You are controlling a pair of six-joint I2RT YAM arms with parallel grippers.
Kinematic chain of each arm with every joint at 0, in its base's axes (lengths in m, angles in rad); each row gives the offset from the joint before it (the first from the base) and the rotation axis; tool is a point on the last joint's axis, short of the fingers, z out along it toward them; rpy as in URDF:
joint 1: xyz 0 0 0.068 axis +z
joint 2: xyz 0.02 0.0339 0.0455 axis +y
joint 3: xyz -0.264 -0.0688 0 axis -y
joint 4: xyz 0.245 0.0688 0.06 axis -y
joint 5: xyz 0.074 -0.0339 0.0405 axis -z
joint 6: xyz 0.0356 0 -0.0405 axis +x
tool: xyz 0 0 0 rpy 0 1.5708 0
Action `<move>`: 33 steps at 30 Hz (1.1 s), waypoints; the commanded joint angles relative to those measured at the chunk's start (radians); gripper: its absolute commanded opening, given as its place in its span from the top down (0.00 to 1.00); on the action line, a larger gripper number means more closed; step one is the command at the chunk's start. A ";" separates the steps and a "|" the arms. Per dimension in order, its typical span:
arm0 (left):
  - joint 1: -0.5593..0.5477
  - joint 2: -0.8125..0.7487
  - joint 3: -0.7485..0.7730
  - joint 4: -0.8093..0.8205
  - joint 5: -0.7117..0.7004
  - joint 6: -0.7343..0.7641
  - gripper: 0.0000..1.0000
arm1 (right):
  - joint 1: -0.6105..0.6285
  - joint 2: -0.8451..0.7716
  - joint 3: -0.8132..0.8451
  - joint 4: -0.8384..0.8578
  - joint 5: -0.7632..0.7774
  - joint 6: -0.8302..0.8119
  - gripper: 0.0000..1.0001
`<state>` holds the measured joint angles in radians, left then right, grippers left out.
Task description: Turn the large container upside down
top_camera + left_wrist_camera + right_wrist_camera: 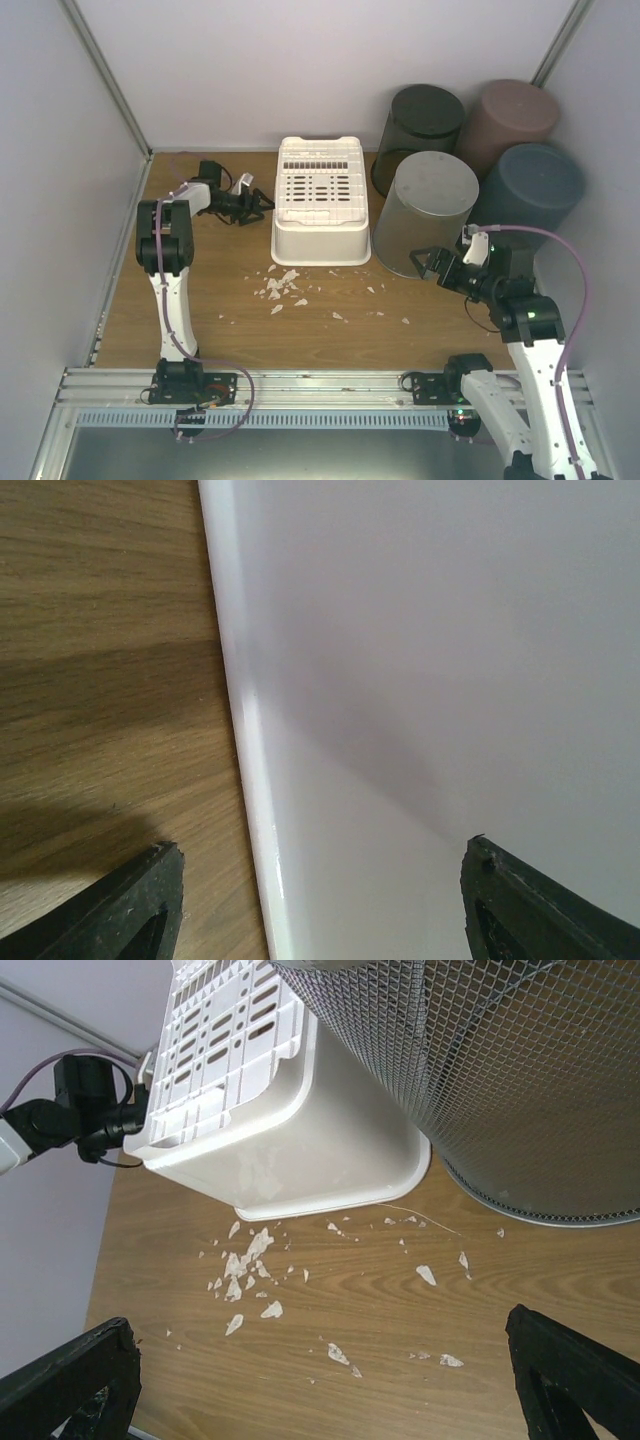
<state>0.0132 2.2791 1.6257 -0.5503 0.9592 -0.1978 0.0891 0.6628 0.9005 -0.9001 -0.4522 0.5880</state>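
Note:
The large white container [320, 190] stands bottom-up in the middle of the table, its slotted base facing up. It also shows in the left wrist view [450, 680] and the right wrist view [290, 1130]. My left gripper [258, 205] is open at the container's left side. In its wrist view the gripper [322, 880] straddles the rim, one finger over the wood and one over the white wall. My right gripper [428, 262] is open and empty, high beside the grey mesh bin [430, 210]. In its own view the right gripper [320, 1350] hangs over wood strewn with white scraps.
Torn white scraps [283, 285] lie on the wood in front of the container and show in the right wrist view [240, 1260]. At the back right stand a black mesh bin [425, 120], a brown bin [510, 120] and a dark blue-grey bin [530, 185]. The grey mesh bin [520, 1080] touches the container's right side.

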 commanded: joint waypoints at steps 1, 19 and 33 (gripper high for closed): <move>0.020 -0.046 0.008 -0.012 -0.024 0.019 0.24 | 0.009 -0.012 -0.013 0.010 -0.013 -0.007 0.00; -0.007 0.115 0.298 -0.069 -0.007 0.013 0.24 | 0.009 0.000 -0.028 0.027 -0.007 -0.006 0.00; -0.083 0.140 0.414 -0.023 0.023 -0.033 0.23 | 0.009 0.011 -0.047 0.100 -0.006 -0.051 0.00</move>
<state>-0.0345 2.4046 2.0140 -0.6064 0.9451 -0.2173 0.0891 0.6868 0.8642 -0.8486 -0.4538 0.5667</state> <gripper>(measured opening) 0.764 0.995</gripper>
